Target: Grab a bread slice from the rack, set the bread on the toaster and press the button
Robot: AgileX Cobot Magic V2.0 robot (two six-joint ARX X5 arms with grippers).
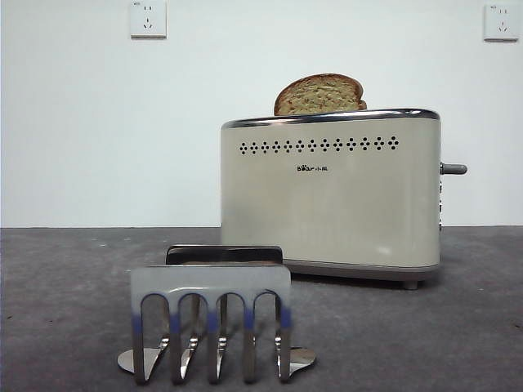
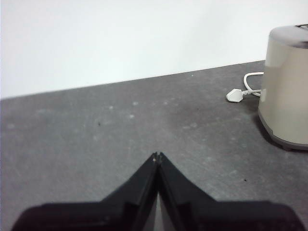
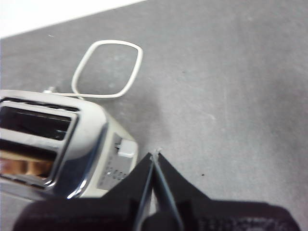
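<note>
The slice of bread (image 1: 319,95) stands in a slot of the cream toaster (image 1: 331,204), its brown-crusted round top sticking out above the chrome rim. The steel rack (image 1: 211,318) stands empty in front of the toaster. The button (image 1: 454,169) projects from the toaster's right narrow end. My right gripper (image 3: 155,154) is shut and empty, high above the table, well above the button (image 3: 126,148); the bread (image 3: 24,167) shows in the slot. My left gripper (image 2: 158,155) is shut and empty over bare table, well away from the toaster (image 2: 286,91). Neither arm shows in the front view.
The toaster's white cord (image 3: 108,67) lies in a loop on the grey table behind it, ending in a white plug (image 2: 236,95). A white wall with two sockets (image 1: 148,18) (image 1: 500,21) closes the back.
</note>
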